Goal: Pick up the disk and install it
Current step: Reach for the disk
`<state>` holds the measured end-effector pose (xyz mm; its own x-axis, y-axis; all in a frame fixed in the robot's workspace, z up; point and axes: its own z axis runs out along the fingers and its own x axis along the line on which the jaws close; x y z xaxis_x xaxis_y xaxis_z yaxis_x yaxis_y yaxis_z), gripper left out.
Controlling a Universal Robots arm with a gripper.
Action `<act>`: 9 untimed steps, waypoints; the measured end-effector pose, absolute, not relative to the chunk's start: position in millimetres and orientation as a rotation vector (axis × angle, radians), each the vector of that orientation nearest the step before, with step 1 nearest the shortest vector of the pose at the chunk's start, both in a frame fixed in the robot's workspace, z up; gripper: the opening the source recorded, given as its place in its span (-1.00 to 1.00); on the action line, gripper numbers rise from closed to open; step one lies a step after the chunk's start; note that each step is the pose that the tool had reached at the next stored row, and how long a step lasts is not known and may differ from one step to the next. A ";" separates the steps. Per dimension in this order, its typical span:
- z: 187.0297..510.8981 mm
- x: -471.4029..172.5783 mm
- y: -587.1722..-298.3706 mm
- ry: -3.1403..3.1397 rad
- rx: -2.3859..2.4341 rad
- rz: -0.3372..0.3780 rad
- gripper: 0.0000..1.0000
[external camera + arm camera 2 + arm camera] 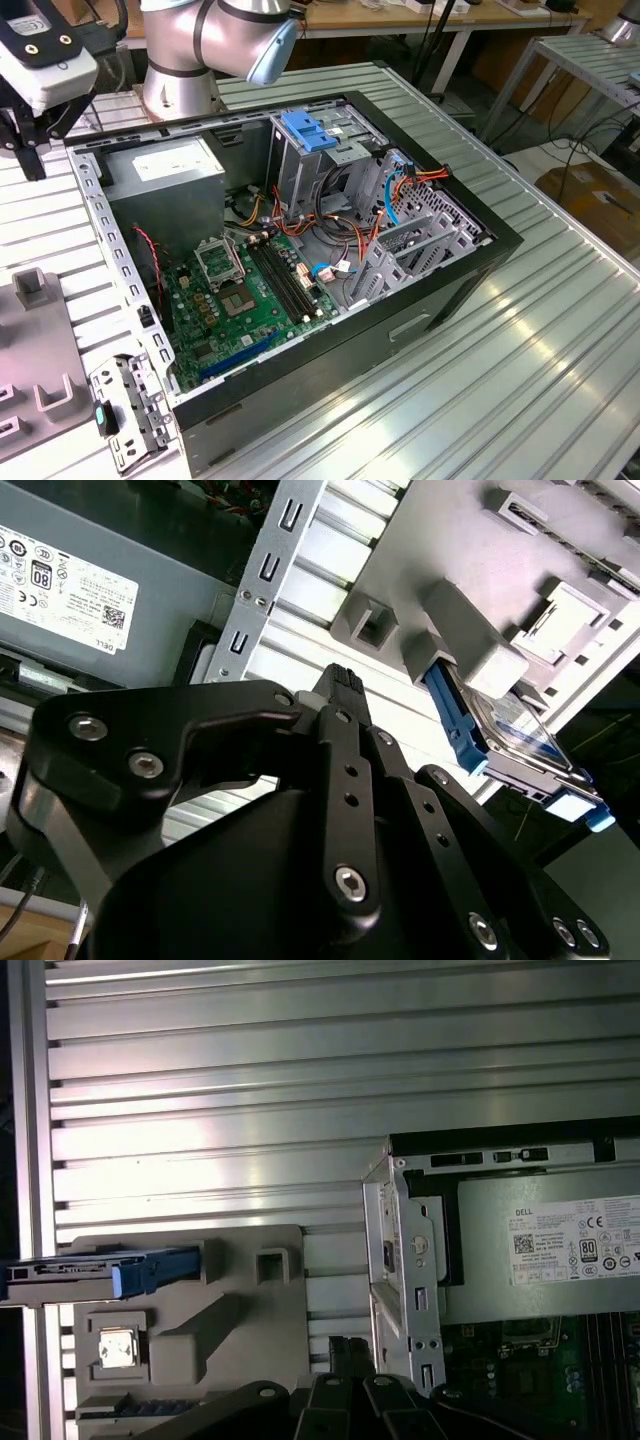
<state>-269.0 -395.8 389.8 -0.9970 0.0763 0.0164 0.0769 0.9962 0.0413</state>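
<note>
- Pretty clearly a robotics lab or workshop bench, not anyone's home or office.
- There's an industrial robot arm [215, 40] standing on a ribbed aluminium table [560, 330], and its gripper [342, 685] hangs over that same table.
- Just beside the gripper is a desktop PC case [420, 300] lying open, with the motherboard [250, 300] and wiring all exposed.
- On the gripper's other side, also close, sits a grey moulded fixture plate [200, 1300], the jig sort of thing you get on test rigs.
- Well away from the gripper, past the arm, are workbenches [440, 15] with cables dangling, another metal table [590, 60], and a cardboard box [590, 190] on the floor.
</note>
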 end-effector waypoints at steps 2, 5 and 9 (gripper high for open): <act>389.8 -272.3 -395.8 -3.124 -0.120 -0.065 -0.79; 389.7 -278.2 -395.8 -3.123 -0.120 -0.065 -0.79; 389.6 -284.8 -395.8 -3.123 -0.120 -0.065 -0.79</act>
<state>-284.8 -395.8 389.6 -0.9969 0.0762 0.0174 0.0769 0.9962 0.0411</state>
